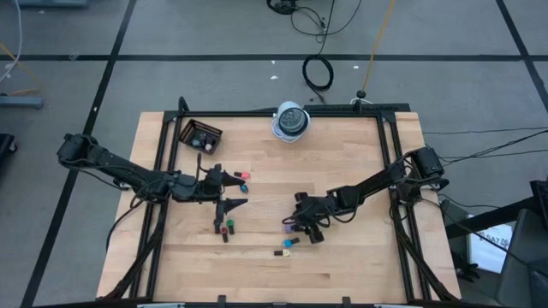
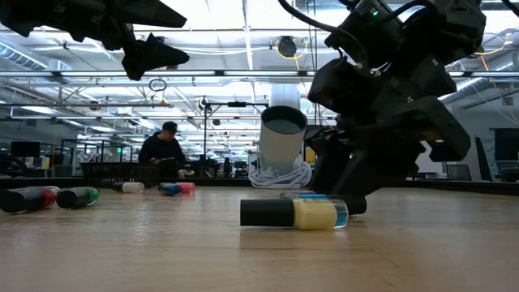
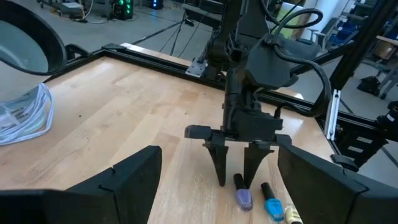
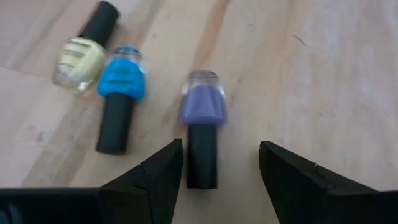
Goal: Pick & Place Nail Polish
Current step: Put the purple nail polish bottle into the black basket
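Early going — most small dark-capped nail polish bottles lie loose on the wooden bench (image 1: 342, 171). Right tool (image 4: 217, 165), prongs apart, straddles the purple bottle (image 4: 203, 118); left tool (image 1: 241, 190) hovers wide, empty.

The right pincer (image 1: 295, 224) stood low over the worktop (image 1: 360, 265), its fingers (image 4: 152, 177) apart and astride the cap of one lying nail polish bottle (image 4: 203, 124). Just beside that bottle, on one side of the pincer, lay two more bottles (image 4: 118, 99) close together. The left pincer (image 1: 235, 190) hung above the worktop, well apart from the right one, fingers wide. Two bottles (image 1: 242, 176) lay just past its tips, and another pair (image 1: 224, 228) lay close on its near side. A small tray (image 1: 200, 135) sat farther back, toward the corner behind the left pincer.
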`<state>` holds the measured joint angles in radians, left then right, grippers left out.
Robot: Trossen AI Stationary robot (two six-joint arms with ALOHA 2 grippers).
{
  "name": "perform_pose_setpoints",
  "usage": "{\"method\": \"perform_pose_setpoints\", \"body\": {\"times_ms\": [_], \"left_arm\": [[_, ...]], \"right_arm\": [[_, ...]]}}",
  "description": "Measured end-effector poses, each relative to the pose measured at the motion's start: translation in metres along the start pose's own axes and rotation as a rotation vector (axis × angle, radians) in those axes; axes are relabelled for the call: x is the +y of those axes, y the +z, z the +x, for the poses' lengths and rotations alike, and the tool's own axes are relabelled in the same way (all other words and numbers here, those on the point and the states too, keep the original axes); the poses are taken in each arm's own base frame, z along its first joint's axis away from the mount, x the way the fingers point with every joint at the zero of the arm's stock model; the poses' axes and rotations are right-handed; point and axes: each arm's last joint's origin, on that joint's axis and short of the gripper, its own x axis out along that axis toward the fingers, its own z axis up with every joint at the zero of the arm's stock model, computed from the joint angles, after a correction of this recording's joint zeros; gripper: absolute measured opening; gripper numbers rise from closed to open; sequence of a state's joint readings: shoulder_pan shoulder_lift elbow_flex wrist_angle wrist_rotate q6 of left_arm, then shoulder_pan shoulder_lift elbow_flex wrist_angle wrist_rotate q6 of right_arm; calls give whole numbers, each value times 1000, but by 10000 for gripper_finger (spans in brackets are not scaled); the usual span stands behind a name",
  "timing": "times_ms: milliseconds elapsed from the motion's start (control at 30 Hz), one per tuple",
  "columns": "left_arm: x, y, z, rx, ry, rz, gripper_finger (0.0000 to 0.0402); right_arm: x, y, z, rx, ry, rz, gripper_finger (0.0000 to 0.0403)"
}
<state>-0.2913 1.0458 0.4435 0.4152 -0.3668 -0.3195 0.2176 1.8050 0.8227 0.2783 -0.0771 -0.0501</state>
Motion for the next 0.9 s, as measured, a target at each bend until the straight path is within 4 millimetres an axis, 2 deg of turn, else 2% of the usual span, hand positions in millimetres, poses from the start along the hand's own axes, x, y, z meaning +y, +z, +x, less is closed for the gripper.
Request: {"method": "perform_pose_setpoints", "body": {"times_ms": [233,667,900], "left_arm": [[0,0,0,0,0,-1,310],[0,0,0,-1,0,-3,310],[0,0,0,-1,0,2,310]], "right_arm": [[0,-7,-1,48,-22,-7,176],[0,-10,-1,57,-16,-38,51],[0,-6,-1,15,-19,-59,49]]}}
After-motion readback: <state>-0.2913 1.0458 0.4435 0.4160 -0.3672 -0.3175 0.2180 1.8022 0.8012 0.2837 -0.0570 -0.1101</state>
